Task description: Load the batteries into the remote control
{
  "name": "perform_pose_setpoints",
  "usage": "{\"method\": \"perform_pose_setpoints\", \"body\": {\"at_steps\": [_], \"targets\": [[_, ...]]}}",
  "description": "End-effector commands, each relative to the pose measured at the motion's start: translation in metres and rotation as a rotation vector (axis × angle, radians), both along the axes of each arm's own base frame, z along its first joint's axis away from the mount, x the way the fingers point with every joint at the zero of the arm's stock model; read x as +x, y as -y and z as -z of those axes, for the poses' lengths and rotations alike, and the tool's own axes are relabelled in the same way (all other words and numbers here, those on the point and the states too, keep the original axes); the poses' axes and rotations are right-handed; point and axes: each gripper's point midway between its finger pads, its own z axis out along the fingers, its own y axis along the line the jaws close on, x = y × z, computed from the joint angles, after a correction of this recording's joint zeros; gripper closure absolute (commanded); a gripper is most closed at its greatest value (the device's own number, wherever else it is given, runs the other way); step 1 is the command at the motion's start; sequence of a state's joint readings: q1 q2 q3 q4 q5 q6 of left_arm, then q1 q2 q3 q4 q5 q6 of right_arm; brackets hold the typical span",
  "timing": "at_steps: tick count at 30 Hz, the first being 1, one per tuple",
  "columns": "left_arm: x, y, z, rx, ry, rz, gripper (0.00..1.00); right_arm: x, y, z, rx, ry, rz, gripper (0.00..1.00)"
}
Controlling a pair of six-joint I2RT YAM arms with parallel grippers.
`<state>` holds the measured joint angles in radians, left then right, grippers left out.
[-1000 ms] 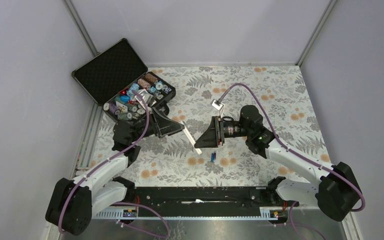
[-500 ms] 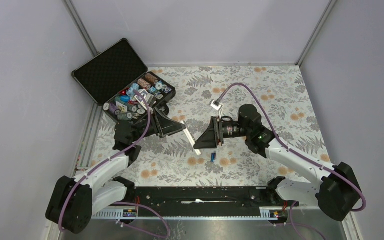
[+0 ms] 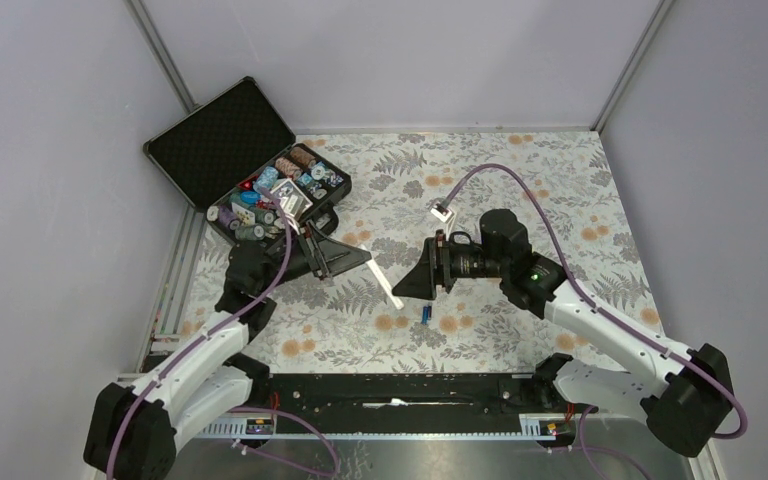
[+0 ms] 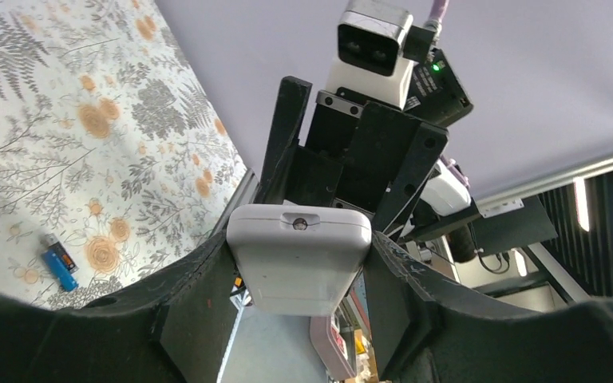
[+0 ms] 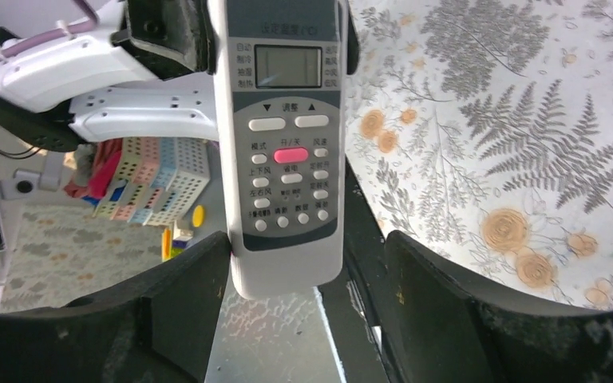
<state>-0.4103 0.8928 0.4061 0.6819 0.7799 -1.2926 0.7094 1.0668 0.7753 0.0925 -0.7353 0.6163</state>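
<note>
- Looking to the far left corner of the bench (image 3: 520,180), you have a black case (image 3: 305,215) standing open, its foam-lined lid (image 3: 218,140) tipped back toward the wall.
- Its tray is packed with spools of thread: blue, brownish, purple and pale ones, crowded together. Nothing else in it can be made out at this size.
- Your left pincer (image 3: 360,255) is closed on the screen end of the remote control (image 3: 385,285), a finger pressed against each long side, holding it clear of the bench.
- Your right pincer (image 3: 407,287) straddles the button end with its jaws parted. In the right wrist view one finger (image 5: 183,295) sits at the remote's edge while the other stands off with a gap showing, so it has no hold.
- The remote's face, with screen and button rows, is turned toward the right wrist camera.
- A blue battery (image 3: 426,313) lies on the floral bench just on the near side of the right pincer, apart from the remote. Something darker lies against it in the left wrist view; you cannot tell what it is.
</note>
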Motion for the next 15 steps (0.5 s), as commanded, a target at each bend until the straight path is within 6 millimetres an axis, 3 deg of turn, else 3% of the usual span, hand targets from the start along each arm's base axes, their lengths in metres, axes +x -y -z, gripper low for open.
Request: {"method": "perform_pose_setpoints", "body": {"at_steps": [1, 15], "targets": [[0.005, -0.004, -0.013, 0.037, 0.054, -0.061, 1.00, 0.015, 0.011, -0.005, -0.067, 0.096, 0.088, 0.21], [0.023, -0.013, 0.016, 0.200, -0.059, -0.180, 1.00, 0.007, 0.001, -0.006, -0.237, 0.267, 0.097, 0.19]]}}
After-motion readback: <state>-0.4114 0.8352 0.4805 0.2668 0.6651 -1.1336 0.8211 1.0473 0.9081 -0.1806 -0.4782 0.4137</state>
